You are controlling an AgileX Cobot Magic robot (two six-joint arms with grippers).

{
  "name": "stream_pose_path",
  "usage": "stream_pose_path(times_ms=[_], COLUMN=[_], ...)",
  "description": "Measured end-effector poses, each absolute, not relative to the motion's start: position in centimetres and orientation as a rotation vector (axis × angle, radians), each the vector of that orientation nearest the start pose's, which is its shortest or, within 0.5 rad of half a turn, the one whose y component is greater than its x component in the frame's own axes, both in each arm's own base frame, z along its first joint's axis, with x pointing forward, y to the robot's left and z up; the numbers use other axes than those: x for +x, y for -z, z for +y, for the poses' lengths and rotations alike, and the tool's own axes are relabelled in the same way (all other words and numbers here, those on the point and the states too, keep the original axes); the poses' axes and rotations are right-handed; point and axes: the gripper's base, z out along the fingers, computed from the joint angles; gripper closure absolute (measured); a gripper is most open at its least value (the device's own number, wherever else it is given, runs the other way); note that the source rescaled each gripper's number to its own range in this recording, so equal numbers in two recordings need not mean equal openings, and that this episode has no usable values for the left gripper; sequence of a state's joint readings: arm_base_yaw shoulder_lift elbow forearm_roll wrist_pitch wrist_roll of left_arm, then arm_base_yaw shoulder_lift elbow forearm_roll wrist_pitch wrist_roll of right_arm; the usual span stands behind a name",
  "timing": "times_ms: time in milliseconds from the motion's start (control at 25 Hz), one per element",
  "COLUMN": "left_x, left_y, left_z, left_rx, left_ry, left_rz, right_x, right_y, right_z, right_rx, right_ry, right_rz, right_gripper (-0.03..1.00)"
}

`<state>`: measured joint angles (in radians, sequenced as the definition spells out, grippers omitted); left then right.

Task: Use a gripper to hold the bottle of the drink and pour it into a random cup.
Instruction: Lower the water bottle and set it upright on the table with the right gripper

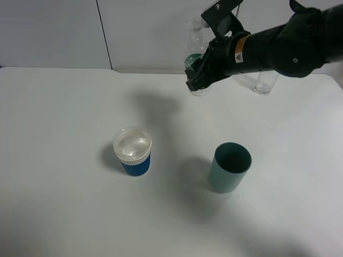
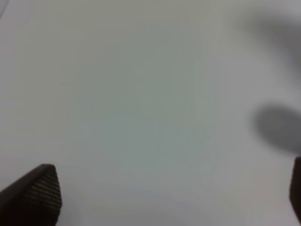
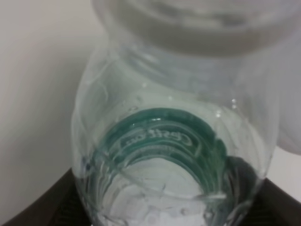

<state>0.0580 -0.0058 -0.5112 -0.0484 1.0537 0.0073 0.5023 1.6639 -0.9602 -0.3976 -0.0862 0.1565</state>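
High camera overlooks the table point(image 1: 64, 176); right wrist camera hugs the bottle point(image 3: 169, 141).

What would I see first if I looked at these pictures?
Probably the big black robot arm reaching in from the right at the back of the white table, its claw shut on a small clear bottle with a green label. Nearer the front stand two cups, apart: a white-rimmed blue cup on the left and a plain teal cup on the right.
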Motion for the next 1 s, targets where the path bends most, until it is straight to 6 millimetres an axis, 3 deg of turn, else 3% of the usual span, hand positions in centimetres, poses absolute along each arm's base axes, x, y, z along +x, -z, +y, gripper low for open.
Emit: stream_pose_path(times_ms=[320,560,720,1000], left_x=[-0.7,-0.7,-0.7,-0.7], left_y=[-28.1,-28.1,-28.1,-28.1], left_z=[-0.4,-0.4,-0.4,-0.4], left_rx=[-0.049,-0.049,-0.049,-0.049], left_ry=[0.016,0.016,0.016,0.016], left_rz=[2.019,2.019,2.019,2.019], right_x=[30.2,29.2,29.5,29.9], right_y=[-18.8,-17.2,-15.9,-13.6], right_z=[13.0,10.0,9.0,9.1], right_rx=[-0.688,-0.586,-0.544,-0.517], right_ry=[-0.208,-0.228,-0.23,-0.262], right_rz=[1.932,1.871,1.876,1.891], right_gripper=[0.97,0.97,0.97,0.97])
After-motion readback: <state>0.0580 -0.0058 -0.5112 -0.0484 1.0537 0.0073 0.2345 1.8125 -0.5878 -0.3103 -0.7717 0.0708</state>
